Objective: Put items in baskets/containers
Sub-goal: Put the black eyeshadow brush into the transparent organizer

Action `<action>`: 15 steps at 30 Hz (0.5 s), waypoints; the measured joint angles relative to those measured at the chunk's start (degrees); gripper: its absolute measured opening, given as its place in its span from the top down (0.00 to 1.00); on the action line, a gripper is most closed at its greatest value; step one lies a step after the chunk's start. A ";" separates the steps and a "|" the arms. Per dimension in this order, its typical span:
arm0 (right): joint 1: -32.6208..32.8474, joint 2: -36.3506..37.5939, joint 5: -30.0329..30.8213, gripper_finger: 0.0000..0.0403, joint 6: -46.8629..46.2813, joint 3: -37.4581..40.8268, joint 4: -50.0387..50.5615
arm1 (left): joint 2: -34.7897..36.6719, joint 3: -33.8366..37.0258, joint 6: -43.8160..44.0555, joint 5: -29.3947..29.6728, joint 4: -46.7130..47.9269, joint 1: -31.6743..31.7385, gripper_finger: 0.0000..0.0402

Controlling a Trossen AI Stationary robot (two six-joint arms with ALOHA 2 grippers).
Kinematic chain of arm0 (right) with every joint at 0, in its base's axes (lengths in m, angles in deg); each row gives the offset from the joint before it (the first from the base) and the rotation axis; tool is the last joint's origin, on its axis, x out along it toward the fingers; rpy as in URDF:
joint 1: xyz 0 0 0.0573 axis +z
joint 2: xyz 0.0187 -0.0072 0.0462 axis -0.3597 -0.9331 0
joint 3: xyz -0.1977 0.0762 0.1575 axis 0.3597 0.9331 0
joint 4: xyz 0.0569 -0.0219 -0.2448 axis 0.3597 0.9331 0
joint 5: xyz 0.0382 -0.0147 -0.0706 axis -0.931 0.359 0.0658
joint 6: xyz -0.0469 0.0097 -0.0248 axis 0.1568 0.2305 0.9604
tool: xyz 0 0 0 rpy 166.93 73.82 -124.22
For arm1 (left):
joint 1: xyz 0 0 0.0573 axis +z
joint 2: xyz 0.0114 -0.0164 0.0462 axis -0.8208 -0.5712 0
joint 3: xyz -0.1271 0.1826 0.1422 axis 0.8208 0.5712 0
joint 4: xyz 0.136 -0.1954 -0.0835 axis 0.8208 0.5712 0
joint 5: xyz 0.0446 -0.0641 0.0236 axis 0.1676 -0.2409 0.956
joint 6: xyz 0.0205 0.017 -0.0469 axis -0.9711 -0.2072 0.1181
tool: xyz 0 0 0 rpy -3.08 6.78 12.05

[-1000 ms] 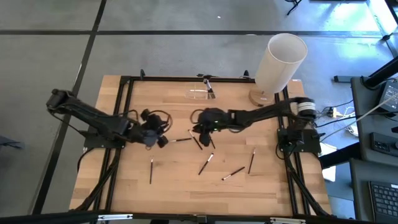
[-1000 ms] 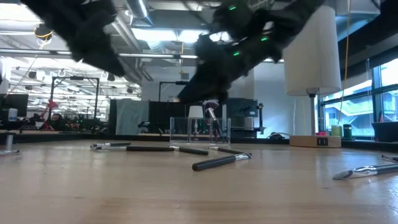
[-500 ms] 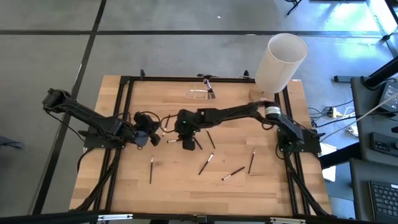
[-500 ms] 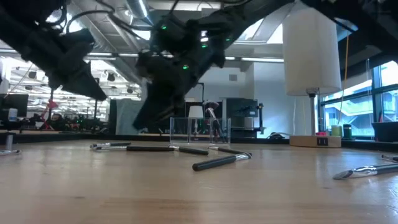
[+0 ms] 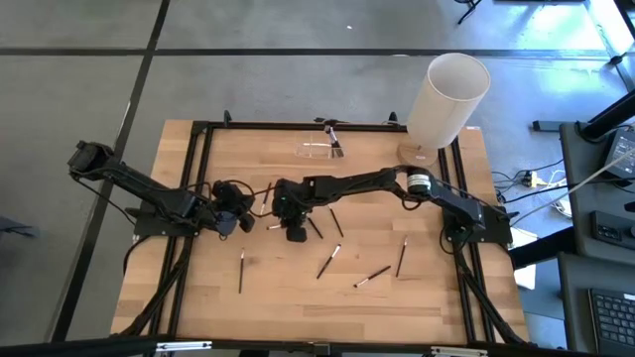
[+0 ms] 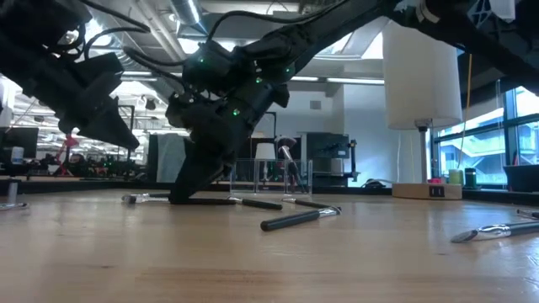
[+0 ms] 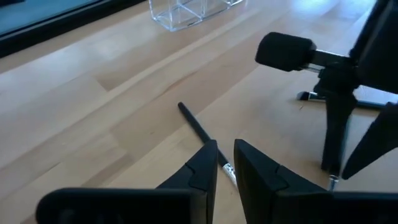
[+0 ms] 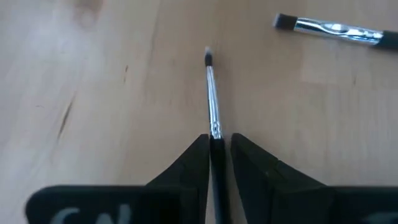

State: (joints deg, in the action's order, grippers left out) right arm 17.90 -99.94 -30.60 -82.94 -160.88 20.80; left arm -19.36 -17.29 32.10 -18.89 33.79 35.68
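Several thin dark-handled makeup brushes lie flat on the wooden table: one (image 5: 328, 260), one (image 5: 373, 276), one (image 5: 401, 256), one (image 5: 240, 273). The clear low holder (image 5: 319, 149) (image 6: 269, 177) stands near the far edge with a brush (image 6: 288, 164) leaning inside it. My right gripper (image 5: 295, 230) (image 8: 217, 155) reaches across to the table's middle and is part open around a brush (image 8: 211, 93). My left gripper (image 5: 243, 210) (image 7: 225, 163) hovers shut just left of it, above another brush (image 7: 198, 129). My right gripper has the brush's dark handle (image 8: 216, 144) just behind the silvery ferrule, between its two fingers. The fingers slant down from above and from the table's right, with the brush running on ahead of them. The brush lies flat on the table, bristle tip (image 8: 208, 57) toward the left.
A tall white cylinder on a tan base (image 5: 446, 99) stands at the far right corner. Another brush (image 8: 336, 29) lies close ahead of the right gripper. Black frame rails (image 5: 198, 178) run along the table's sides. The near half of the table holds the scattered brushes.
My right gripper has swung from the table's middle toward its left edge and come down until its fingertips reach the table at a brush. My left gripper has drawn back a little toward the left edge.
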 joint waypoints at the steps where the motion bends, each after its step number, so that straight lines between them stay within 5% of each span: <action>1: 0.00 -0.04 0.57 0.83 0.23 -0.01 0.32 | 0.02 0.00 0.00 0.01 -0.05 0.01 0.88; 15: 0.76 0.09 8.77 0.96 2.35 -0.14 5.98 | 0.01 0.00 -0.02 -0.77 -0.03 0.00 0.88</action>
State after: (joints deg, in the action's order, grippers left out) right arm 18.67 -99.85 -21.82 -80.58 -161.01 26.78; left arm -19.35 -17.29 32.07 -19.66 33.76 35.68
